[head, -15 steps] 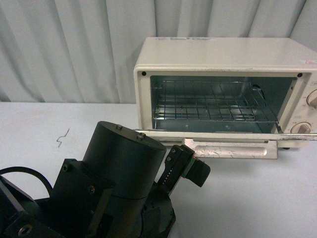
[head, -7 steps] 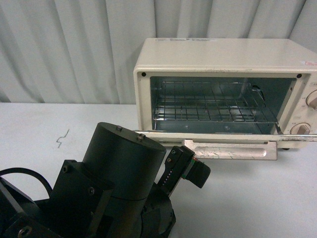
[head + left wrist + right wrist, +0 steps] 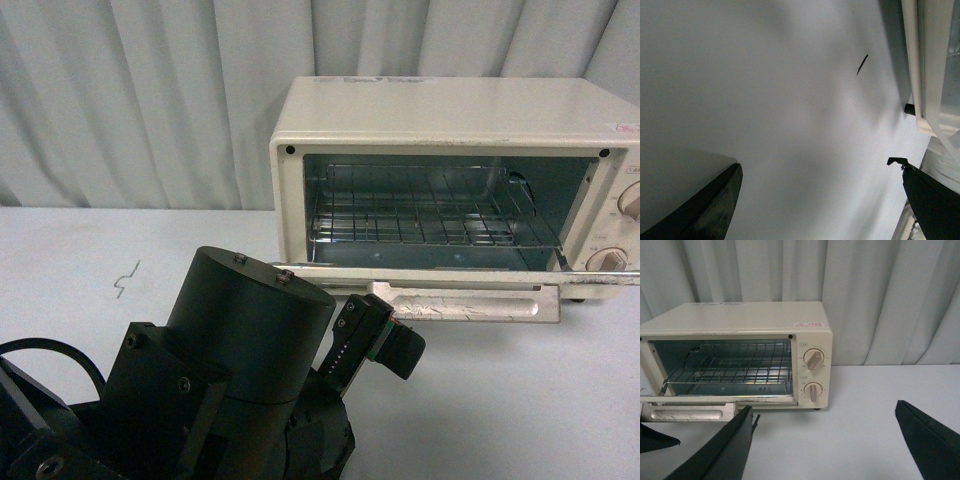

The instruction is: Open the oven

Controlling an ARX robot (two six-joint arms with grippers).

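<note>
The cream-white oven (image 3: 450, 120) stands at the right of the table with its glass door only partly open. Its beige bar handle (image 3: 465, 302) points toward me, and the wire rack (image 3: 430, 215) inside is in plain sight. The right wrist view shows the same oven (image 3: 740, 320) with two round knobs (image 3: 813, 361). My left arm (image 3: 250, 340) fills the lower left, short of the door's near corner. My left gripper (image 3: 820, 200) is open over bare table beside the oven's edge (image 3: 930, 60). My right gripper (image 3: 825, 440) is open, well back from the oven, holding nothing.
The white table (image 3: 520, 400) stretches in front of the oven. A small dark squiggle mark (image 3: 126, 277) lies on it at the left. Pale pleated curtains (image 3: 150, 100) hang close behind the table and oven.
</note>
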